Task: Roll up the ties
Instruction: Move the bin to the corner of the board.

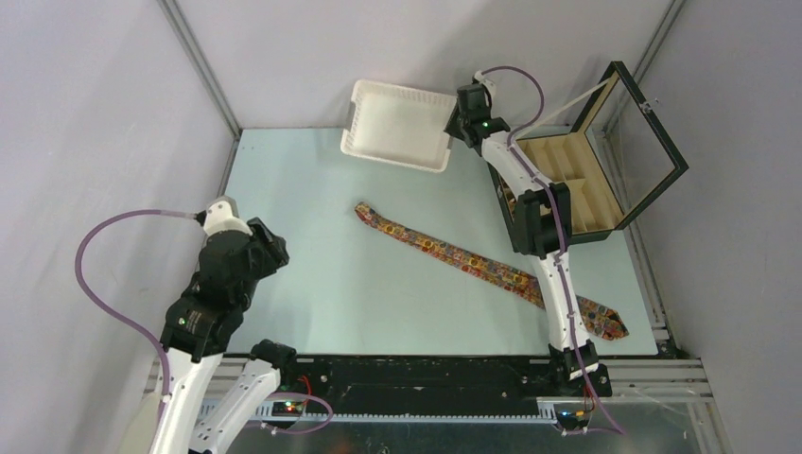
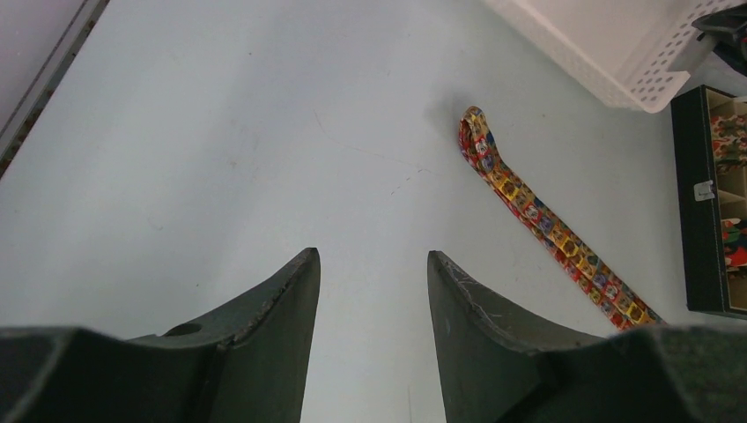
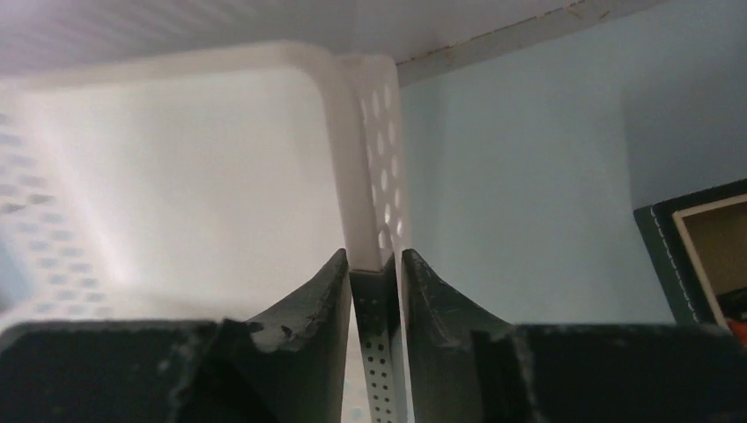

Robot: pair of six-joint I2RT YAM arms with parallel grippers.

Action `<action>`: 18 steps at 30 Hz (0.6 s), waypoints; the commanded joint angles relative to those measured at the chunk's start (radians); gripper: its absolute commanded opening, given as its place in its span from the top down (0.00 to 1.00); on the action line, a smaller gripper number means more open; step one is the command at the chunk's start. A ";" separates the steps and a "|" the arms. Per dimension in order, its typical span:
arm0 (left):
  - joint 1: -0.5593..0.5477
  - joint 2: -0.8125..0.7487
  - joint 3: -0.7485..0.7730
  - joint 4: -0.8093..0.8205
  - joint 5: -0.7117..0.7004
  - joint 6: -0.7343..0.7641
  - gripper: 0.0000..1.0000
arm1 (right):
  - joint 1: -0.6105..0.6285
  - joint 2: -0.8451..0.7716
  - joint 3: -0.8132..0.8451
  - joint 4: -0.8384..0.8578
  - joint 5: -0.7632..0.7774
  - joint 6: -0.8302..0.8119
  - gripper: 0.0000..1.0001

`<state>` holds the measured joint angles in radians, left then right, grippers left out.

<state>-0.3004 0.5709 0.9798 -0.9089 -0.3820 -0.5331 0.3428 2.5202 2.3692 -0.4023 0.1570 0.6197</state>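
Observation:
One patterned tie lies flat and diagonal across the table, narrow end at the upper left, wide end at the lower right under my right arm. It also shows in the left wrist view. My left gripper is open and empty above bare table, left of the tie. My right gripper is opening on the right wall of the white basket, which sits at the table's back. Rolled ties show in the black box's compartments.
The black compartmented box stands open at the back right, its glass lid tilted up. A metal frame rail borders the table's left side. The table's front edge runs along the arm bases.

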 commanded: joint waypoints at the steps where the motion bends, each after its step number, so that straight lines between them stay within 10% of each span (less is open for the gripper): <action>1: 0.007 0.007 -0.006 0.042 0.011 0.008 0.46 | 0.011 0.003 0.061 0.029 -0.016 -0.008 0.65; 18: 0.007 0.056 -0.068 0.131 0.063 -0.007 0.41 | -0.034 -0.326 -0.175 0.052 0.008 -0.120 0.17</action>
<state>-0.3004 0.5861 0.9337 -0.8608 -0.3634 -0.5339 0.3172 2.4287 2.2753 -0.4019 0.1238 0.5709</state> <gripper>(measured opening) 0.588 0.771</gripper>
